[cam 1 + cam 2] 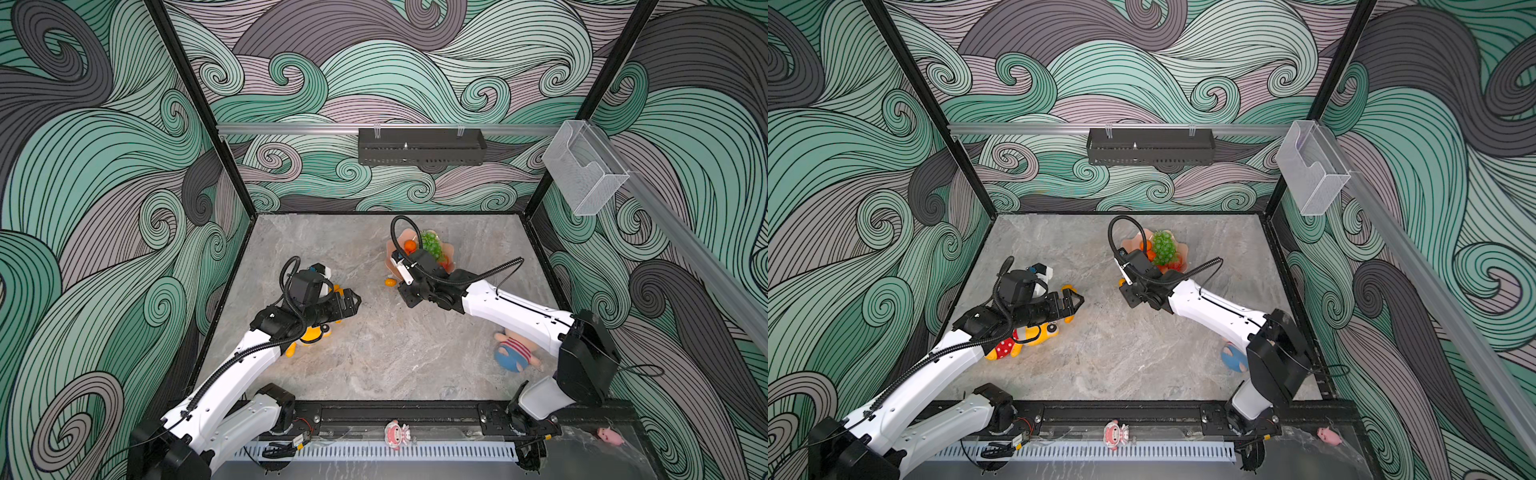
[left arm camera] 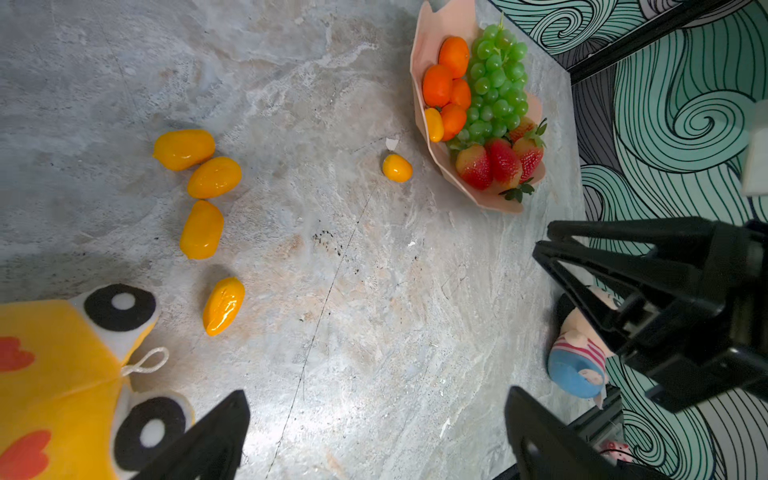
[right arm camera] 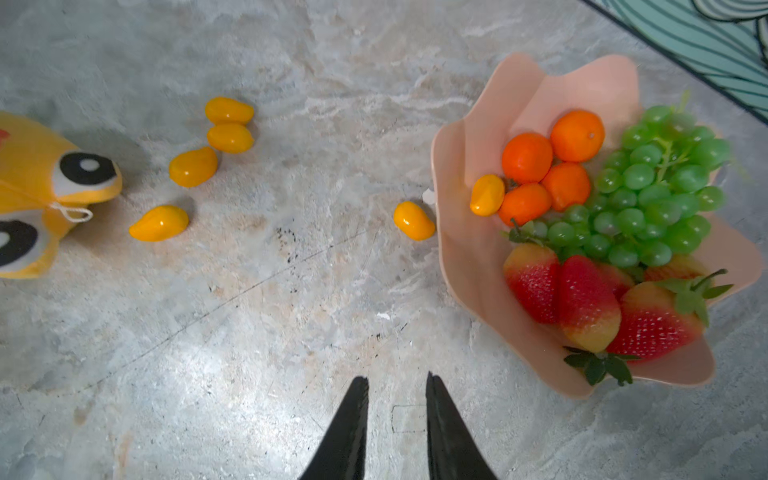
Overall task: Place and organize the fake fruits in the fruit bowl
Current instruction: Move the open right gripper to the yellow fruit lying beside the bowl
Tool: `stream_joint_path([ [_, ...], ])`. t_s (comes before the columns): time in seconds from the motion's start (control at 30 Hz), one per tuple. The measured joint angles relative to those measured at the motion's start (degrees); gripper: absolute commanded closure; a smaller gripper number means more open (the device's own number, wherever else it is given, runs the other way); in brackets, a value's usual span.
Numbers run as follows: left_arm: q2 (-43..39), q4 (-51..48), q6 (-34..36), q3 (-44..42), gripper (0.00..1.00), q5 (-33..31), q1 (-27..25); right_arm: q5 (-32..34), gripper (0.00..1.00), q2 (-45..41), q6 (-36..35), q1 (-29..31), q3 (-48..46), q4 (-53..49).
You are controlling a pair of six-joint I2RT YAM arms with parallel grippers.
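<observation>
The peach-pink fruit bowl point(image 3: 457, 166) point(image 1: 390, 249) stands at the back of the table. It holds tangerines point(image 3: 527, 157), a green grape bunch point(image 3: 648, 195), strawberries point(image 3: 586, 299) and one kumquat point(image 3: 487, 194). Another kumquat point(image 3: 413, 221) point(image 1: 390, 282) lies on the table just outside the bowl's rim. Several more kumquats point(image 3: 193, 166) point(image 2: 202, 229) lie near the yellow plush. My right gripper point(image 3: 397, 378) hangs over bare table short of the lone kumquat, narrowly open and holding nothing. My left gripper point(image 2: 376, 395) point(image 1: 355, 299) is wide open and empty at mid-left.
The yellow plush toy point(image 2: 54, 374) point(image 1: 309, 334) lies under my left arm. A doll with blue shorts point(image 1: 513, 353) lies beneath my right arm at the right. A black basket point(image 1: 422, 145) and a clear box point(image 1: 584, 174) hang on the walls.
</observation>
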Motion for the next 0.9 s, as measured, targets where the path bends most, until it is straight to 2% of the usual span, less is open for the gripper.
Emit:
stream_joint_path([
  [0.17, 1.3, 0.2, -0.9, 0.0, 0.01, -0.5, 0.8, -5.4, 0.76, 5.7, -0.4, 0.1, 4.3, -2.9],
  [0.37, 1.6, 3.1, -2.3, -1.3, 0.01, 0.6, 4.7, -7.4, 0.77, 14.5, -1.9, 1.0, 12.3, -6.2],
  [0.67, 4.5, 7.8, -3.5, -3.5, 0.01, 5.5, 11.5, -3.7, 0.70, 26.3, -4.1, 1.4, 24.8, -12.7],
  [0.9, 9.1, 9.3, -2.8, -2.2, 0.01, 9.2, 12.5, 0.9, 0.67, 34.1, -5.6, 1.2, 34.9, -17.8],
])
